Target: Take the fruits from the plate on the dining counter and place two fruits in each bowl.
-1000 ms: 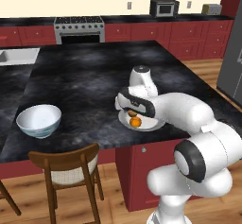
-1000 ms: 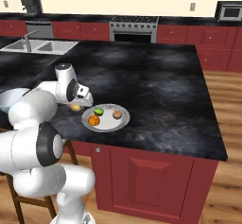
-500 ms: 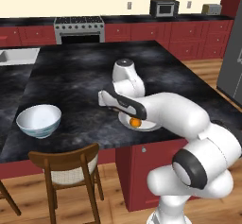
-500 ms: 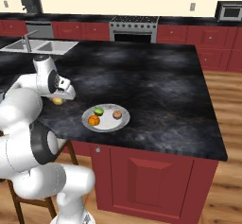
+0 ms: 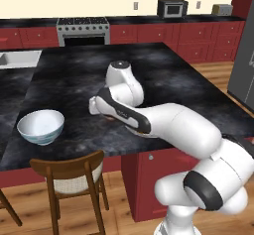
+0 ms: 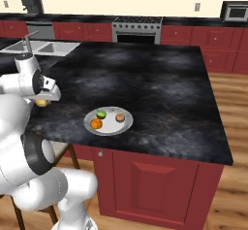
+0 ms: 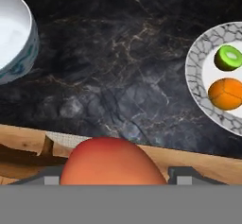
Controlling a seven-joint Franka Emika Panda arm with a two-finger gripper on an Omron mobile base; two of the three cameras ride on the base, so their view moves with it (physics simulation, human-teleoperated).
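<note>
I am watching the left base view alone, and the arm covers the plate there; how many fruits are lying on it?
Observer: Three. The right base view shows a halved kiwi, an orange and a tan-brown fruit on the plate.
Operator: Thank you. Is the fourth one in the fingers?
Observer: Yes. In the hand view the peach fruit sits gripped between the fingers.
Operator: Where is it relative to the plate and the bowl?
Observer: In the hand view the bowl is at one edge and the plate at the other, with the held fruit between them, above neither.
</note>
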